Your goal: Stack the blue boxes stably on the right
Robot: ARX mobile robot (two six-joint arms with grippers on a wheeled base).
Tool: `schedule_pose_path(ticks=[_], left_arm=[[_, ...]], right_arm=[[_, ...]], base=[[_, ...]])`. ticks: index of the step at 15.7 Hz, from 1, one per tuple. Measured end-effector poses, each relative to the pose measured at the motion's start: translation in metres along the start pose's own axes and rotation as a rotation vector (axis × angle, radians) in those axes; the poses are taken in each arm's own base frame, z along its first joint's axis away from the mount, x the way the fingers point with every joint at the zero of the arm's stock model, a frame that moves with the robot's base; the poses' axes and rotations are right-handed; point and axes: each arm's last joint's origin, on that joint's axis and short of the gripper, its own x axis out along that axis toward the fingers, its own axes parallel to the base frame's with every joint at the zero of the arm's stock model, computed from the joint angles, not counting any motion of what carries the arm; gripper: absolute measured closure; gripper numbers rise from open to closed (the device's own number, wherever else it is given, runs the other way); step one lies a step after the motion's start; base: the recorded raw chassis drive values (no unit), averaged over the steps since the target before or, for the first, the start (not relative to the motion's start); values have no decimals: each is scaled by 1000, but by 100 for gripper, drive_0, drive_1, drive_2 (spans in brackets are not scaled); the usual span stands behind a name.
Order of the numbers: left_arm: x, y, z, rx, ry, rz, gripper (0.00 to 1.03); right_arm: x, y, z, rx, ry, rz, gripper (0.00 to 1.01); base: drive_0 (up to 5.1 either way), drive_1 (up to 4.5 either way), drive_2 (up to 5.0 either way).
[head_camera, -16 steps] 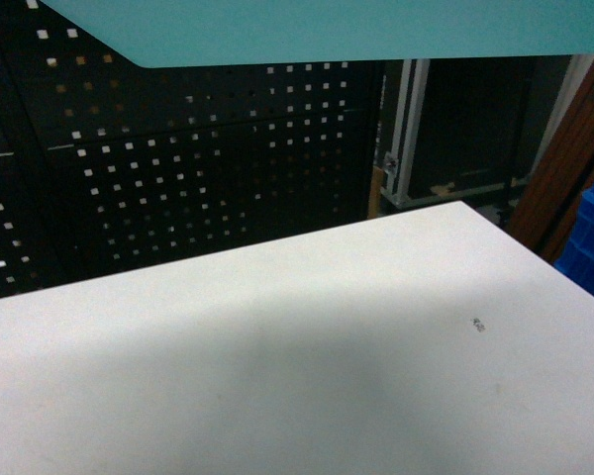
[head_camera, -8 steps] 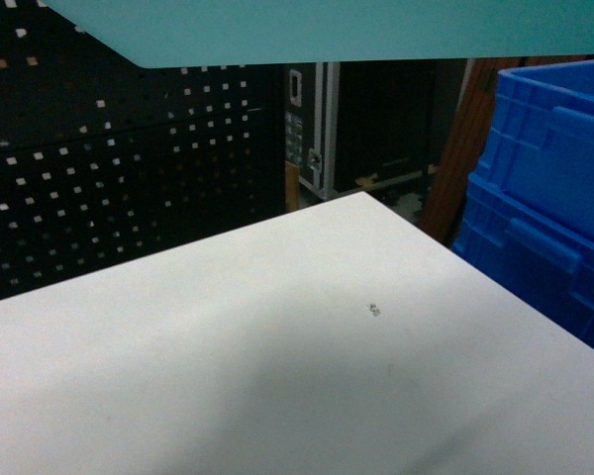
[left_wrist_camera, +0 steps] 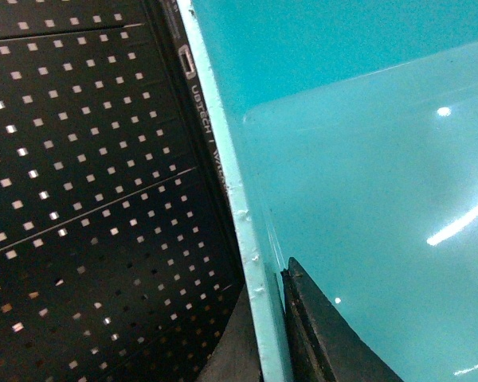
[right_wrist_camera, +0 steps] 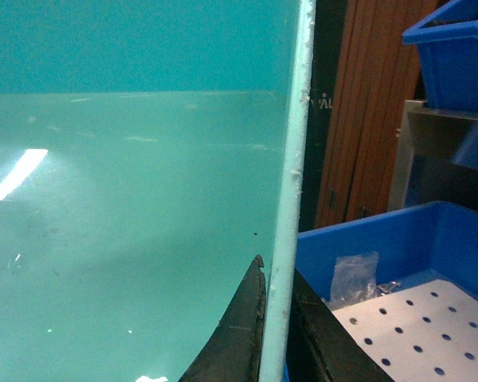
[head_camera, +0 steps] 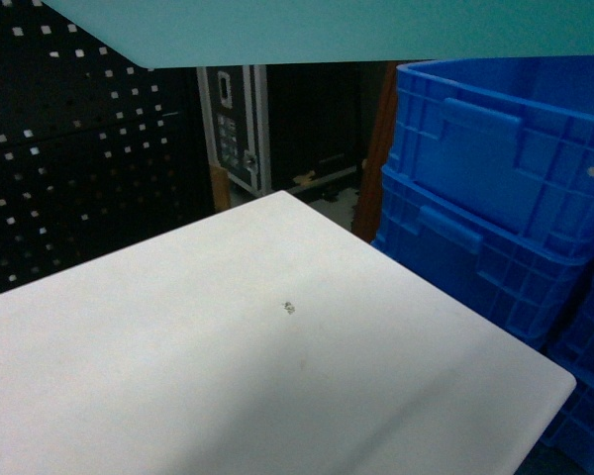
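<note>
A light turquoise-blue box [head_camera: 356,30] hangs across the top of the head view, above the white table. In the left wrist view my left gripper [left_wrist_camera: 267,306] is shut on its left rim [left_wrist_camera: 239,207], one finger inside the box [left_wrist_camera: 366,159] and one outside. My right gripper [right_wrist_camera: 277,306] is shut on the right rim [right_wrist_camera: 291,183], again with a finger on each side of the wall. Below and to the right of that rim lies an open dark-blue bin [right_wrist_camera: 430,231] holding a perforated white sheet [right_wrist_camera: 414,326] and a clear bag [right_wrist_camera: 354,274]; its outer walls are hidden.
Ribbed dark-blue crates [head_camera: 505,198] stand stacked just off the right edge of the white table [head_camera: 228,346]. A black pegboard [head_camera: 69,148] and a flight case [head_camera: 238,129] stand behind it. A wooden panel [right_wrist_camera: 366,119] and a shelved blue bin [right_wrist_camera: 454,56] are at the right.
The head view has swung to the right: the table, the pegboard and the flight case slid left and the ribbed crates came into view. The turquoise box stays held at the top.
</note>
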Motion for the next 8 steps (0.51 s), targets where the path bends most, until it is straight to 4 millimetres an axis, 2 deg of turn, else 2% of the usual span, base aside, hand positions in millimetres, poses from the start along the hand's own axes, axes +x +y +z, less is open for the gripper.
schedule_pose_path(ticks=[1,8], left_arm=[[0,0,0,0,0,0,100],[0,1,1,2,-1,3,100]], right_arm=[[0,0,0,0,-1,0,94],[0,2,0,1,-4,2,94]], base=[[-150,-150,-150],[285,-567,-237]])
